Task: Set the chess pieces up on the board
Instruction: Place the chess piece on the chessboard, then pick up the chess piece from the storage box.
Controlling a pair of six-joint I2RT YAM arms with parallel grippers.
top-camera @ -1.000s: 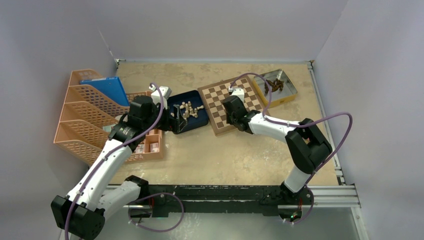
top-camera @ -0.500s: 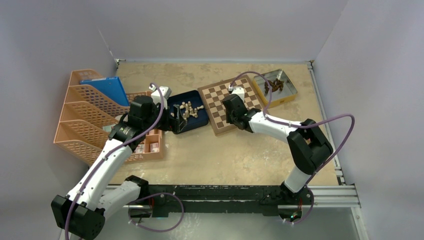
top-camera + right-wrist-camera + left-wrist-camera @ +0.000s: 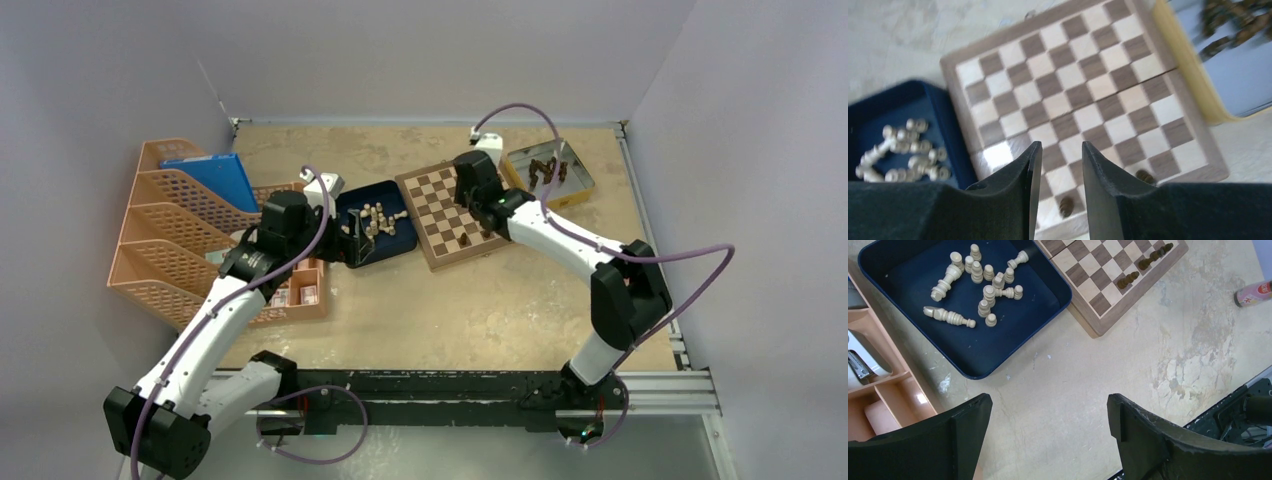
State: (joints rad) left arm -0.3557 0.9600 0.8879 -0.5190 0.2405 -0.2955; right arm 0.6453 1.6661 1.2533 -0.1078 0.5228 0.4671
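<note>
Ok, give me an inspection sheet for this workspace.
Surface: beige mottled table, scuffed.
Job's things: board with a few dark pieces along one edge; more in the tin; cream pieces in the blue tray.
Clutter: orange file racks, blue folder.
Grippers: left gripper wide open, empty, near the tray; right gripper narrowly parted, empty, above the board.
Cables: purple cables loop off both arms.
Surroundings: plain pale walls.

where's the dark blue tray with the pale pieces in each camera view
top external: blue tray sits centre, slightly left.
left wrist: blue tray fills the upper left.
right wrist: blue tray at the left edge, blurred.
shared landmark: chessboard, just right of the tray in all three.
</note>
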